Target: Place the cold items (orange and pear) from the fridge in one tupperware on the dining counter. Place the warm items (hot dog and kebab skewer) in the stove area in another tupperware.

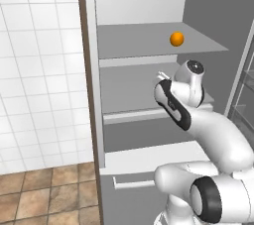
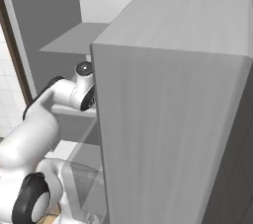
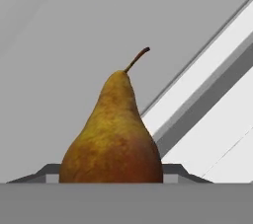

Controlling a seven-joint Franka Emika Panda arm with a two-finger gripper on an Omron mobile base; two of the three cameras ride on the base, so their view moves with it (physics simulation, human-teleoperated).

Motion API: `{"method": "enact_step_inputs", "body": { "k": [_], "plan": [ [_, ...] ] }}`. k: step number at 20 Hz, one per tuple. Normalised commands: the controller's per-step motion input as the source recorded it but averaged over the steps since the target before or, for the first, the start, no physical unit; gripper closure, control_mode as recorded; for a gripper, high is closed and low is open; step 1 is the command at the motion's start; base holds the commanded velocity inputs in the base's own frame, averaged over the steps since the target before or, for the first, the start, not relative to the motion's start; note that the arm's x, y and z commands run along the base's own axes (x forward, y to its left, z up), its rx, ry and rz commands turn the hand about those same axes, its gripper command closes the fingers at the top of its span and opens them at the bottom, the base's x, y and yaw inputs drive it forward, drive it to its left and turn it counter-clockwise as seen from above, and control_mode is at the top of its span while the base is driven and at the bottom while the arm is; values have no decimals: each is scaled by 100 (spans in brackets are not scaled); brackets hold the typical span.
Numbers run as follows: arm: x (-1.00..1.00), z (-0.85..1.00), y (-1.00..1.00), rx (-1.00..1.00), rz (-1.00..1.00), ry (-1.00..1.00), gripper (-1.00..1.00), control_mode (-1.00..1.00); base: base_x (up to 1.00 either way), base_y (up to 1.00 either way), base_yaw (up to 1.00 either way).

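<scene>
So the fridge [image 1: 149, 35] stands open, grey inside, with its open door [image 2: 168, 119] taking up most of the right base view as a big grey slab. Left of the fridge there's a white tiled wall [image 1: 39, 70] and brown floor tiles [image 1: 44, 194] down at 7 o'clock in the left base view. The white arm [image 1: 213, 130] comes up from 5 o'clock and reaches into the middle shelf [image 1: 134, 115] area, wrist pointing into the fridge.

The orange [image 1: 177, 39] sits on the upper shelf [image 1: 149, 45], around 1 o'clock from the wrist, well apart from it.

In the hand view the pear [image 3: 112, 136] is dead centre and very close, stem tilting toward 1 o'clock, brownish-yellow with a red blush. The fingers [image 3: 111, 173] sit right on either side of its base, spread about the pear's width apart and apparently clamped on the pear, dark tips just poking out at 8 and 4 o'clock.
</scene>
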Motion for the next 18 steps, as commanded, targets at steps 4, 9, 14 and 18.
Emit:
{"method": "enact_step_inputs", "body": {
  "k": [4, 9, 14, 18],
  "plan": [
    [-72, 61, 0, 0, 0, 0, 100, -100, 0, 0, 0],
    [-78, 55, 0, 0, 0, 0, 100, -100, 0, 0, 0],
    [-80, 48, 0, 0, 0, 0, 100, -100, 0, 0, 0],
    [-77, 49, -7, 0, 0, 0, 100, -100, 0, 0, 0]
  ]
}}
